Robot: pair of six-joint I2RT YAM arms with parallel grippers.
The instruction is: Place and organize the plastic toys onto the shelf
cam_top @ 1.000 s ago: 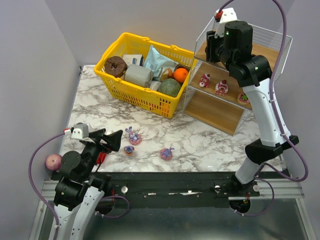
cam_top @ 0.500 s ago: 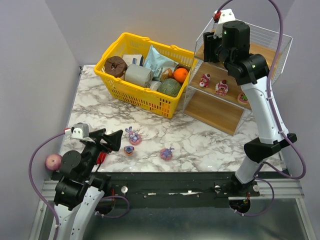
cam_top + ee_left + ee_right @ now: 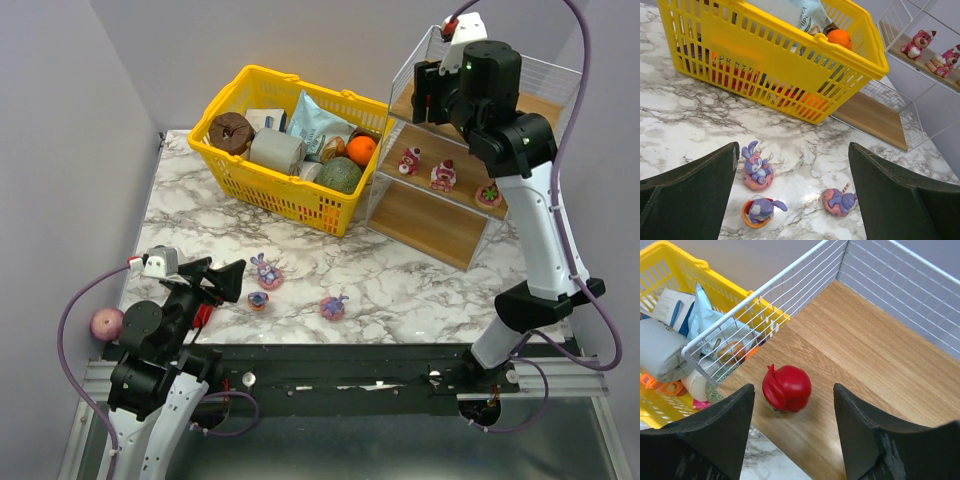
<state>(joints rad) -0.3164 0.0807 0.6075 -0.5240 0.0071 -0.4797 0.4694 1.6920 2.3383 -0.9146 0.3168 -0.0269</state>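
1. The right gripper [image 3: 428,92] hangs over the top board of the shelf [image 3: 860,340], up at 2 o'clock on the marble table [image 3: 685,105]. Its jaws are well apart and grip nothing. The little red toy [image 3: 787,388] stands free between them.
2. The left gripper [image 3: 792,155] is spread wide and empty, low at 7 o'clock, facing three purple bunnies [image 3: 757,170] on the marble.
3. Three pink figures [image 3: 443,174] sit on the middle tier.
4. My guess is the bunnies are light, hard, slick plastic. I'd pinch one low across its round base, not the ears, or it'll squirt out.
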